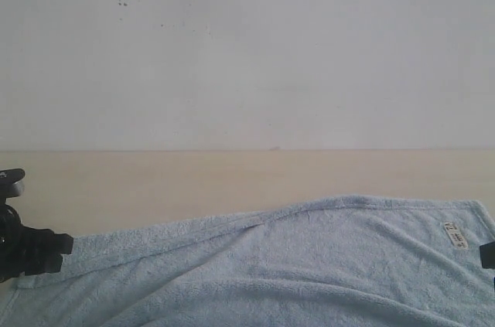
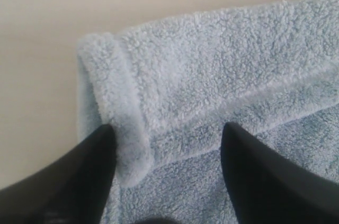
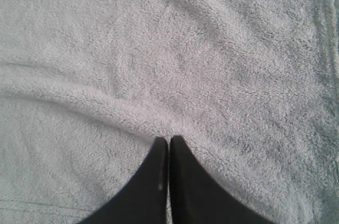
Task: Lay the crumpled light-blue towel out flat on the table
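Observation:
The light-blue towel [image 1: 309,265] lies spread across the near part of the beige table [image 1: 193,180], with shallow folds running through it and a white tag [image 1: 456,236] near its right corner. My left gripper [image 2: 169,127] is open just above the towel's left corner [image 2: 114,102], which is rolled back on itself; nothing is pinched between the fingers. My right gripper [image 3: 169,138] is shut, its tips well above the towel [image 3: 159,49] at the end of a soft ridge, with no cloth visible between them. In the exterior view only a dark bit of the right arm [image 1: 489,253] shows.
Bare table [image 2: 42,49] lies beyond the towel's left corner and along its far edge. A white wall [image 1: 247,49] with small dark specks rises behind the table. The black left arm [image 1: 31,250] sits at the left edge.

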